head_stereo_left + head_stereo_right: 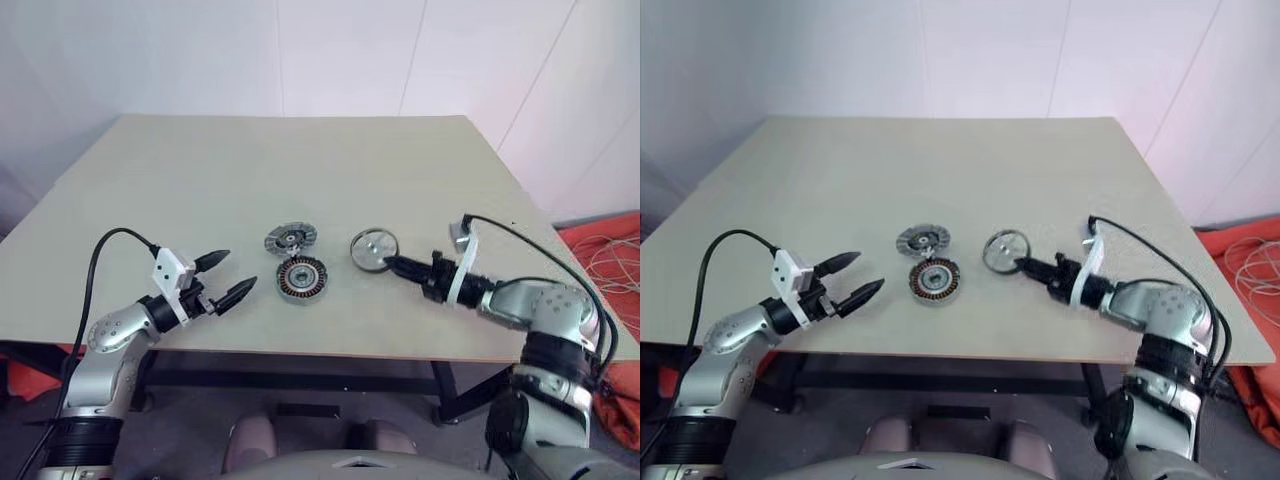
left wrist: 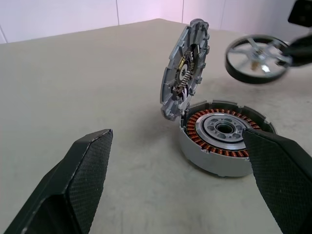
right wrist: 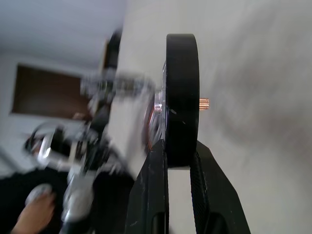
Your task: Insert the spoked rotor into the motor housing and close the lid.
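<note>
Right pincer (image 1: 392,265) is gripping the spoked rotor (image 1: 372,249), a flat round wheel with a dark rim and silver spokes, by its rim; in the right wrist view the two black fingers (image 3: 157,187) are pinching the dark rim edge-on, a short copper-coloured shaft sticking out of the hub. The wheel is being held roughly flat, near the pale tabletop (image 1: 300,160) and to the right of the other parts.

Motor housing (image 1: 301,277), a thick ring of copper-coloured windings around a silver centre, is lying flat at mid-table, open side up. Lid (image 1: 290,238), a silver-grey ribbed disc, is standing tilted open, its lower edge at the housing's far rim; cannot tell whether it is hinged or leaning.

Left pincer (image 1: 223,277) is hanging wide open and empty, near the housing's left side.

Handling judgement: rotor looks rigid, metal, likely weighty for its size; smooth rim could slip or swing in a two-point pinch. The rim grip leaves the hub free to drop onto the centre. If magnets are present, it may snap in off-axis. Lid looks stiff; best pushed at its upper edge.
</note>
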